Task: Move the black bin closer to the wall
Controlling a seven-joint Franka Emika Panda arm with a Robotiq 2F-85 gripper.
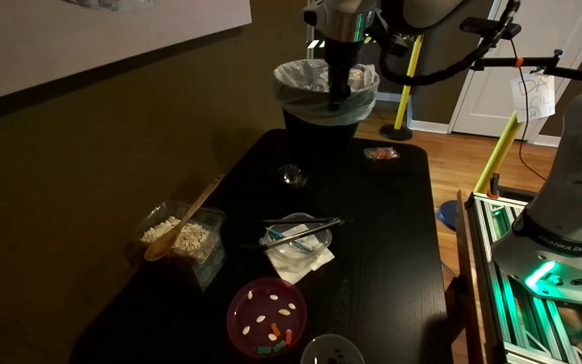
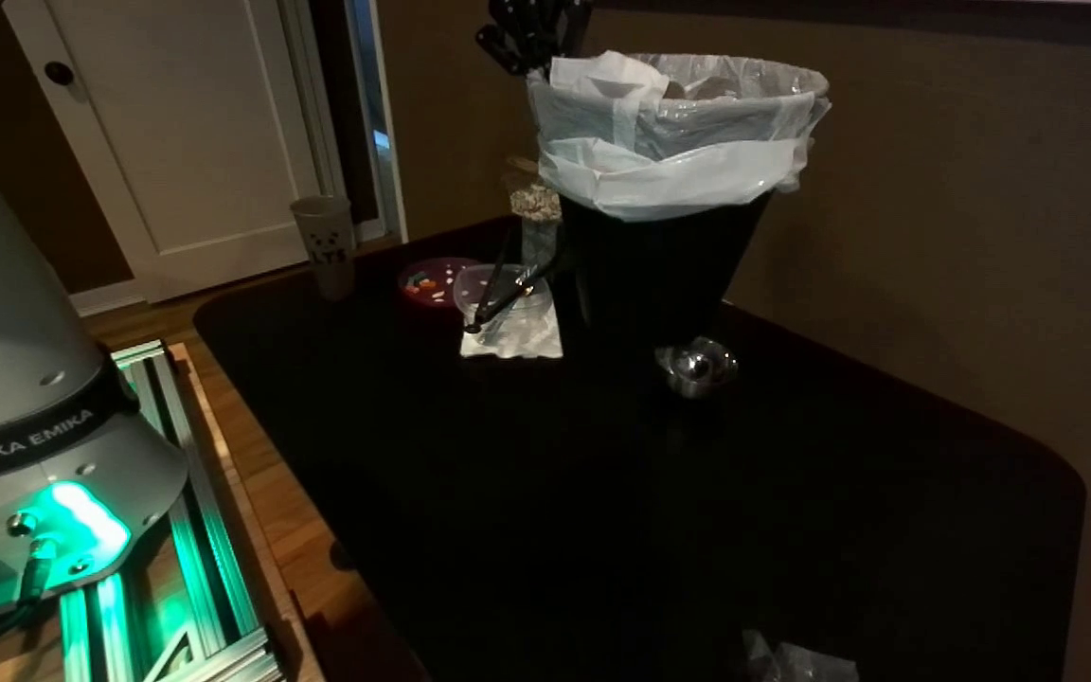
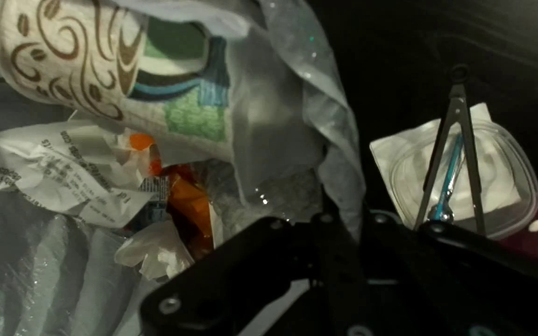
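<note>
Pinching the lined rim of the black bin [image 2: 669, 265], the tool [image 1: 339, 98] has its jaws nearly together on it. The bin is near the edge of the desk [image 2: 508, 530] along the wall [image 2: 934, 237]; darkness hides its base. Further along that edge is a box [image 1: 209, 270] of pale bits [image 1: 190, 240], with tongs [image 3: 472, 163] lying across a clear tub [image 1: 296, 263] farther in.
</note>
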